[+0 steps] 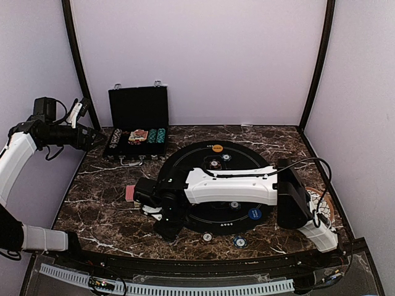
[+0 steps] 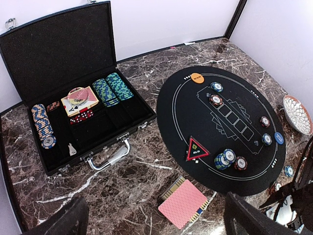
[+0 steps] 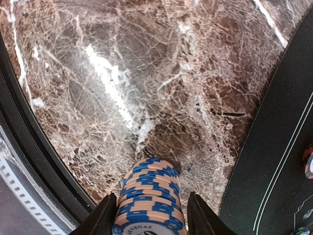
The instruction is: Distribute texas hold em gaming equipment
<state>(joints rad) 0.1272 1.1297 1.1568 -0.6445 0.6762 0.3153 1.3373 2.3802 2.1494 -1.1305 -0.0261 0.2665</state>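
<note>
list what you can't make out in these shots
Right wrist view: the chip stack has its near end cut off by the lower edge; whether the right pincer grips it is unclear.
Top view: the right arm covers much of the black mat.
Left wrist view: print on the orange disc is too small to read.

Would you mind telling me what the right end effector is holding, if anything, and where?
The right end effector flanks a stack of blue-and-tan poker chips at its sides; whether it grips them cannot be told.
</note>
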